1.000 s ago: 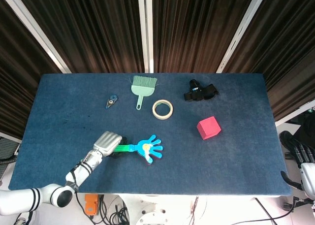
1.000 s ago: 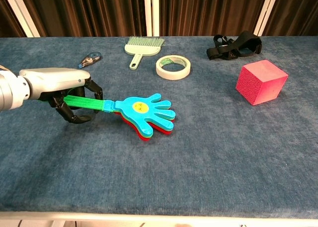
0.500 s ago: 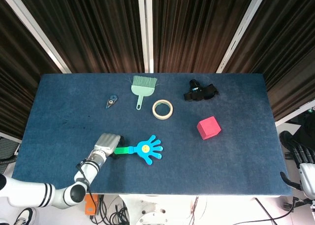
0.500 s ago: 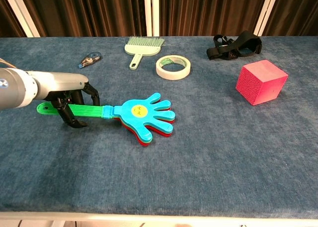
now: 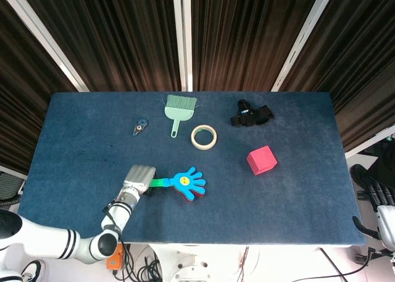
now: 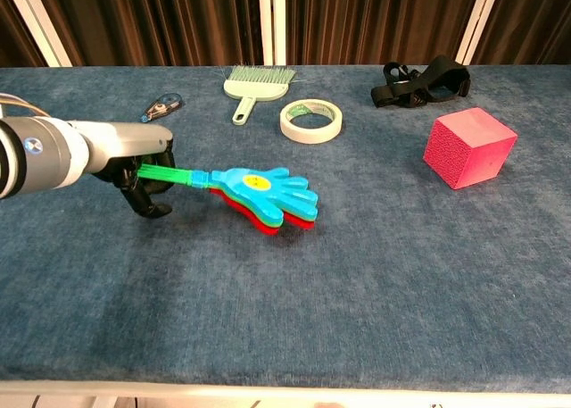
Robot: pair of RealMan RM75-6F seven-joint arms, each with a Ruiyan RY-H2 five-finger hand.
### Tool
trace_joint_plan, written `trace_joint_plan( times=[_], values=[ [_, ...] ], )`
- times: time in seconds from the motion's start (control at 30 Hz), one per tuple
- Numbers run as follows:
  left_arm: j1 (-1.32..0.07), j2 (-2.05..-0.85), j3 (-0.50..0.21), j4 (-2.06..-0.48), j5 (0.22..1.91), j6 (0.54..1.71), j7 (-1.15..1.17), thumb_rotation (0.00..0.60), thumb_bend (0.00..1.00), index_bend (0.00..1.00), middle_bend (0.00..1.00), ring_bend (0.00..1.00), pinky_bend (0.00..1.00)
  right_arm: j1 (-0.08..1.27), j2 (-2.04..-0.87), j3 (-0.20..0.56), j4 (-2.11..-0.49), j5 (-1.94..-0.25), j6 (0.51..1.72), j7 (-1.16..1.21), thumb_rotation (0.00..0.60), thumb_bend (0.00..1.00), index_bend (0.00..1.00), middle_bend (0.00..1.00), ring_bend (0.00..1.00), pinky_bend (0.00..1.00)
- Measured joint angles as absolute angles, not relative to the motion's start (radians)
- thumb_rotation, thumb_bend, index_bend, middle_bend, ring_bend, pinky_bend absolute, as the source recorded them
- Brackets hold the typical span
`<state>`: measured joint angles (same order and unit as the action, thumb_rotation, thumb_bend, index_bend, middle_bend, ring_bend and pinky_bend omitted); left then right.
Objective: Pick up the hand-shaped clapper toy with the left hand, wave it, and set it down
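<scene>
The hand-shaped clapper toy (image 5: 185, 184) (image 6: 266, 192) has a blue palm with a yellow face, red and other layers beneath, and a green handle. My left hand (image 5: 138, 179) (image 6: 141, 169) grips the green handle at the toy's left end, fingers curled around it. In the chest view the toy's palm end is tilted and sits just above or on the blue table (image 5: 296, 195). My right hand (image 5: 374, 192) hangs off the table's right edge, holding nothing, fingers loosely apart.
Toward the back lie a green dustpan brush (image 5: 179, 109), a roll of tape (image 5: 203, 137), a small correction-tape dispenser (image 5: 140, 127) and a black strap (image 5: 251, 116). A pink cube (image 5: 261, 160) stands to the right of the toy.
My left hand has shifted its hold along the green handle and turned the toy; the palm end swung and rose slightly. The right hand has not moved.
</scene>
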<state>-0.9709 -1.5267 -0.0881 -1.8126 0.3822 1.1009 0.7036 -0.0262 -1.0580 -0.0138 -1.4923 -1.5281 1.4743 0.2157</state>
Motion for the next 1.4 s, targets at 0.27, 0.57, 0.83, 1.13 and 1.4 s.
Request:
trace_joint_plan(
  times=[0.27, 0.57, 0.83, 1.13, 1.4],
  values=[
    [-0.887, -1.575, -0.075, -1.724, 0.694, 1.180, 0.544, 0.600, 0.48, 1.00, 1.00, 1.00, 1.00, -0.032, -1.054, -0.014, -1.500, -1.520, 1.476, 0.208, 0.600, 0.21, 0.00, 0.00, 0.00, 0.00],
    [-0.780, -1.581, -0.088, -1.621, 1.067, 1.264, 0.042, 0.600, 0.63, 1.00, 1.00, 1.00, 1.00, -0.027, -1.053, -0.015, -1.511, -1.521, 1.464, 0.193, 0.600, 0.21, 0.00, 0.00, 0.00, 0.00],
    [-0.707, -1.477, -0.168, -1.653, 1.169, 1.224, -0.726, 0.600, 0.63, 1.00, 1.00, 1.00, 1.00, -0.022, -1.048, -0.018, -1.530, -1.522, 1.454, 0.175, 0.600, 0.21, 0.00, 0.00, 0.00, 0.00],
    [-0.661, -1.409, -0.204, -1.629, 1.278, 1.208, -1.245, 0.600, 0.64, 1.00, 1.00, 1.00, 1.00, -0.015, -1.045, -0.018, -1.546, -1.524, 1.446, 0.156, 0.600, 0.21, 0.00, 0.00, 0.00, 0.00],
    [-0.665, -1.410, -0.158, -1.522, 1.423, 1.205, -0.944, 0.600, 0.64, 1.00, 1.00, 1.00, 1.00, -0.012, -1.045, -0.018, -1.544, -1.518, 1.436, 0.159, 0.600, 0.21, 0.00, 0.00, 0.00, 0.00]
  ],
)
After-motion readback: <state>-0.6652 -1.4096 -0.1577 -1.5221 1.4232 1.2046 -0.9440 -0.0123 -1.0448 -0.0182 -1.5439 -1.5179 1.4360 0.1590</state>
